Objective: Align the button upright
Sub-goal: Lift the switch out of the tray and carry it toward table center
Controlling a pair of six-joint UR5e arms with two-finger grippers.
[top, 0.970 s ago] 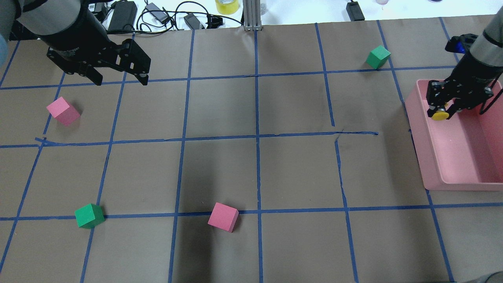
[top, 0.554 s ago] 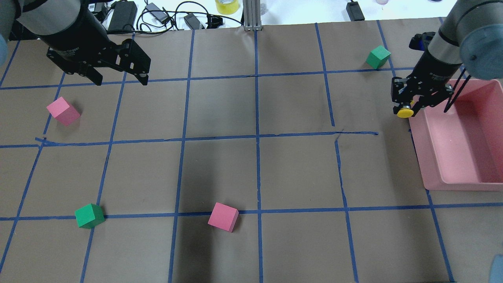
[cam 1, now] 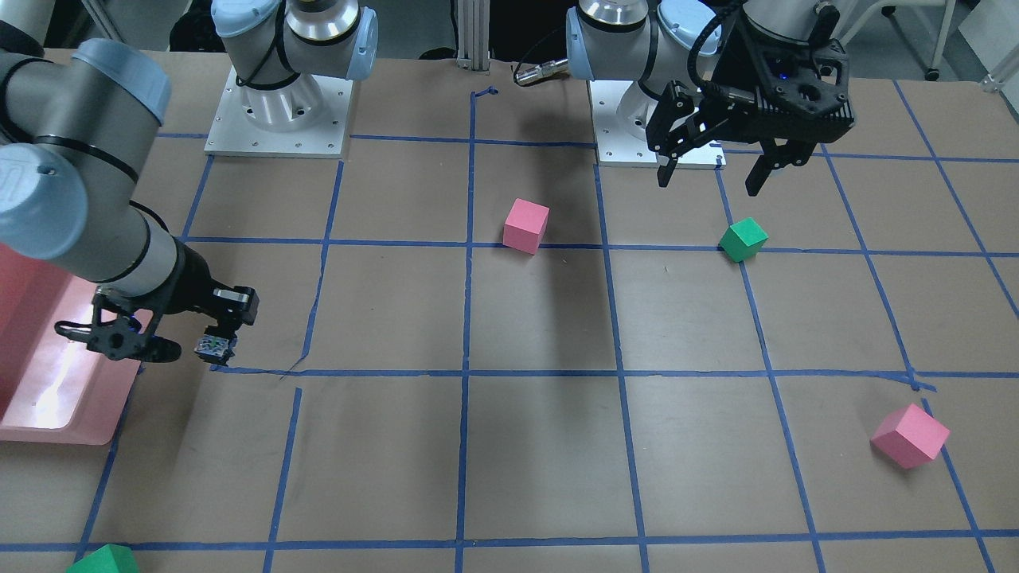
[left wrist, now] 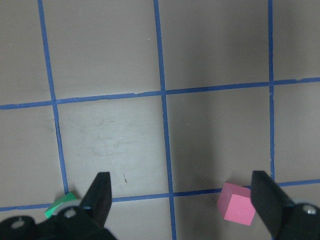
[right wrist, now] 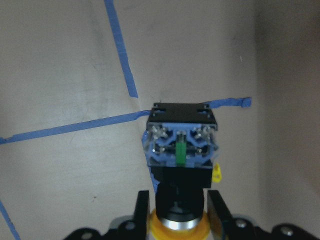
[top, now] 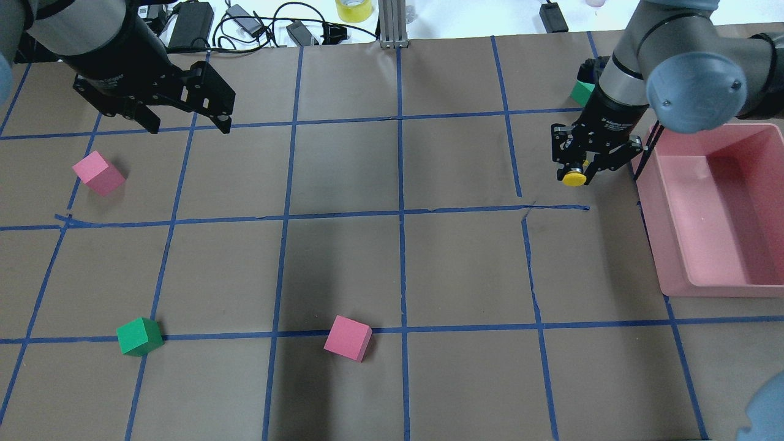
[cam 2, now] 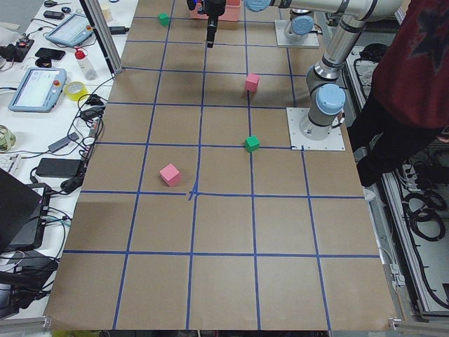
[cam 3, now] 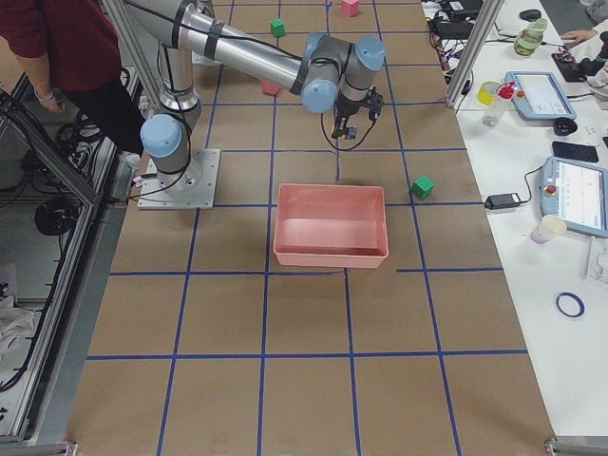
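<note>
My right gripper [top: 576, 171] is shut on the button [top: 574, 178] and holds it above the table, just left of the pink bin [top: 667, 245]. In the right wrist view the button [right wrist: 181, 150] sits between the fingers [right wrist: 142, 210], with its yellow cap toward the palm and its blocky base pointing outward. The front-facing view shows the right gripper [cam 1: 215, 334] with the button's base [cam 1: 212, 346] at its tip. My left gripper [top: 187, 119] is open and empty, raised over the far left of the table. It also shows in the front-facing view [cam 1: 708, 171].
A pink cube [top: 98, 173] and a green cube [top: 139, 336] lie at the left. Another pink cube [top: 348, 338] is at the near middle. A green cube [top: 582, 92] is partly hidden behind the right arm. Cables and chargers lie beyond the far edge.
My right gripper has carried the button leftward, from over the pink bin to over the table beside it. The left arm has not moved.
</note>
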